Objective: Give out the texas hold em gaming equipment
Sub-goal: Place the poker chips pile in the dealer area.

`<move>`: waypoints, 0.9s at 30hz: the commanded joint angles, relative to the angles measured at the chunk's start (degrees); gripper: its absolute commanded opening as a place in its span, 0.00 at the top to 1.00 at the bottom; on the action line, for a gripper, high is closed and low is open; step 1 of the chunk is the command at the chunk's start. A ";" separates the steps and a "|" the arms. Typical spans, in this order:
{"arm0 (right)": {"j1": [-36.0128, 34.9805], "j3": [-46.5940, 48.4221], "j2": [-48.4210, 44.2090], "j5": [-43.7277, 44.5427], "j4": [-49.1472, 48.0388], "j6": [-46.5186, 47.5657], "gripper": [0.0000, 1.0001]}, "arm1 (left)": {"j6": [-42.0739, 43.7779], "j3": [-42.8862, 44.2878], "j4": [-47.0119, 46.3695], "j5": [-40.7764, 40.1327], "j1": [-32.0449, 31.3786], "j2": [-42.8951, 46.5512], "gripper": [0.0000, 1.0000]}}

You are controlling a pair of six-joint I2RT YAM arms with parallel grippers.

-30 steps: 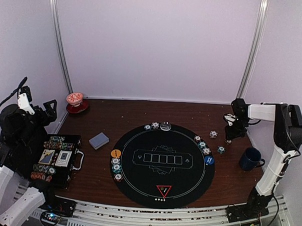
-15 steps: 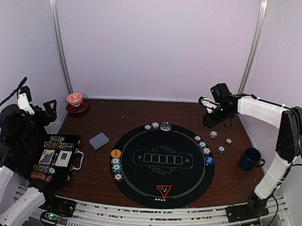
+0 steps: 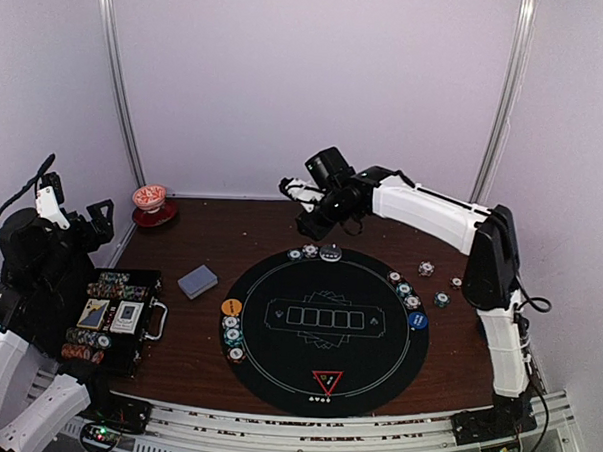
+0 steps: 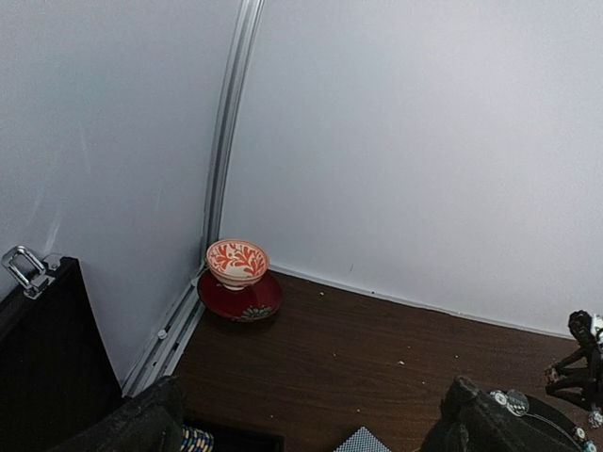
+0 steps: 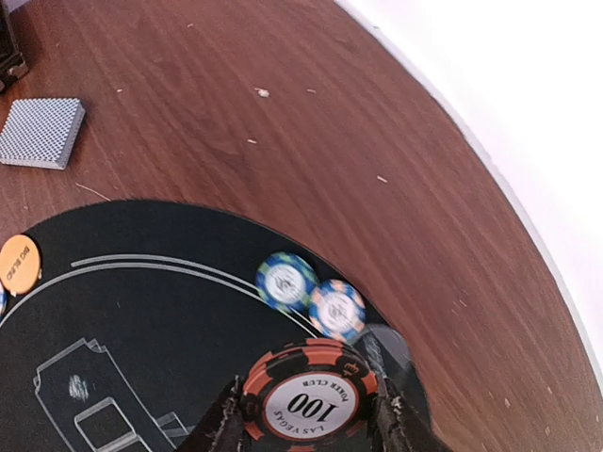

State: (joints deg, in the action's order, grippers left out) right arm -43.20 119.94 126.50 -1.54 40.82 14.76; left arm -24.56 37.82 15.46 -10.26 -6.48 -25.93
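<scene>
Orange-black poker chip (image 5: 309, 400) clamped between right fingers (image 5: 224, 426); left fingers (image 4: 141, 428) wide apart, empty.

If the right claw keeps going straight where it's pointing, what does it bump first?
Probably the black mat, close to the blue chip at its far edge. The right gripper is clamped on a 100 chip, which would touch down first. Depth is unclear.

You can pass over bare table (image 3: 241, 228) upper left, between cup (image 3: 150, 197) and card deck (image 3: 197, 281); chips (image 3: 309, 251) rim the mat (image 3: 376, 349).
</scene>
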 commanded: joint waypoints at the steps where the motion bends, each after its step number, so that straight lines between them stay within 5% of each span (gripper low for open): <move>1: -4.24 7.98 7.48 3.60 2.76 2.21 0.71 | 0.08 -0.48 -3.16 0.12 0.64 -0.34 0.02; 27: -6.99 12.27 22.18 12.69 -11.60 2.46 0.71 | -0.14 -0.47 -3.29 0.66 0.59 -0.70 0.02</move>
State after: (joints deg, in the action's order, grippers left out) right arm -50.43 129.99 146.80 7.46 32.08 16.64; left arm -24.58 37.82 15.35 -10.20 -6.39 -26.22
